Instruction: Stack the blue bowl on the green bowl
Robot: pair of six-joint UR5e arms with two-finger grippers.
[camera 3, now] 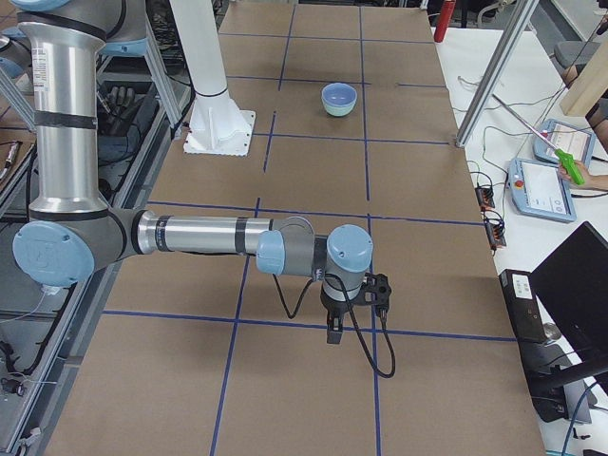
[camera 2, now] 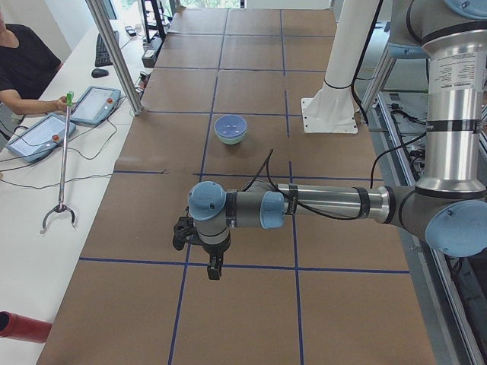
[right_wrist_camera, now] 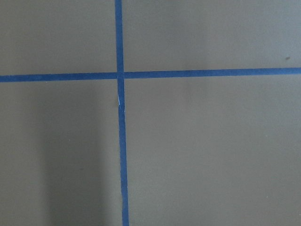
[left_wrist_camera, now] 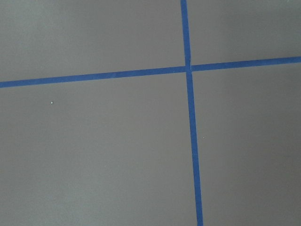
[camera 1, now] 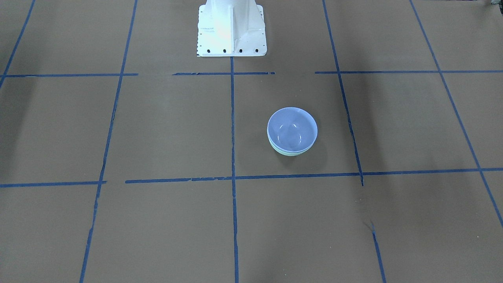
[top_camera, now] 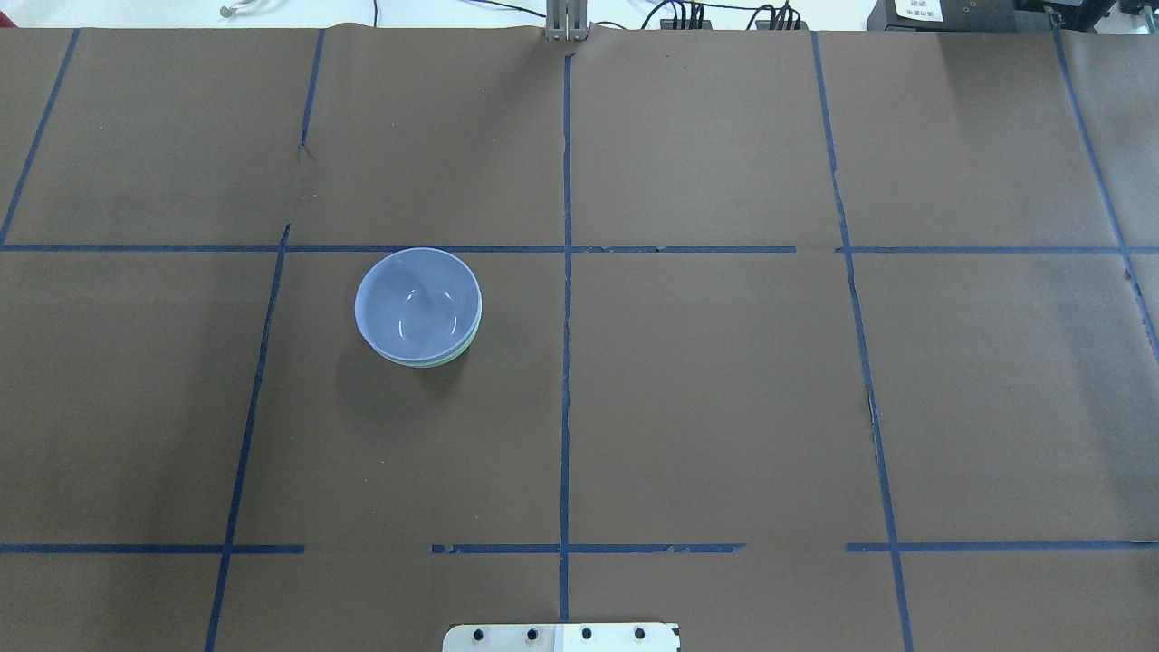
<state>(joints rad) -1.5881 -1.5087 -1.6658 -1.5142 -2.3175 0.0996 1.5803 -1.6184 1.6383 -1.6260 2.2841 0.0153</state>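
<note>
Spanning every view, the brown worktop (top_camera: pixel 724 407) is gridded with blue tape lines (top_camera: pixel 566 362), and it carries just 1 stack.

The 2 arms come next in size. The left arm (camera 2: pixel 327 204) and the right arm (camera 3: pixel 199 235) each reach high over the worktop at opposite ends, well apart from the bowls, and neither shows in the overhead or front-facing views.

The blue bowl (top_camera: pixel 416 303) sits upright inside the green bowl (top_camera: pixel 433 363), in a tape square on the robot's left side of the centre line. Only a thin mint crescent of the green bowl shows under the blue rim. From this, the stacking looks done.

Smallest are the grasping parts. The left end effector (camera 2: pixel 215 270) and the right end effector (camera 3: pixel 334 331) point down at bare worktop. They appear only in the side views, so I cannot tell whether either is released or clenched. Neither holds a bowl. Both wrist cameras show only tape crossings.

Risks from here seem slight:
- An arm sweeping back across the middle at a low height could clip the stack and slide it, since both bowls are glossy.
- Whether the blue bowl is fully level in the green one is not certain. The crescent may be only viewing angle, but a tilted seat could rock if nudged.
</note>
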